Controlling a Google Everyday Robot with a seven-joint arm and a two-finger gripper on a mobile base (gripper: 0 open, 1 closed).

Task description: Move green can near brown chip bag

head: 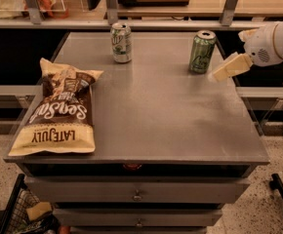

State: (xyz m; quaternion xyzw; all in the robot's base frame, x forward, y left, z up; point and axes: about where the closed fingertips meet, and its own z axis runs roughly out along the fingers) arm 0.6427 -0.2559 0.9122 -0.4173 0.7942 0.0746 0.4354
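Note:
The green can (201, 51) stands upright at the back right of the grey table (156, 116). The brown chip bag (59, 110) lies flat at the table's left front, with its "LATE JULY" end toward the front edge. My gripper (229, 55) hovers at the table's right edge, just right of the green can and not touching it. Its pale fingers (232, 67) are spread apart with nothing between them. The white arm (275, 44) comes in from the right.
A white-silver can with green lettering (121, 43) stands at the back middle. A shelf rail with metal posts (112, 6) runs behind the table. Drawers (137, 195) sit under the tabletop, and a wire basket (22, 213) is at the lower left.

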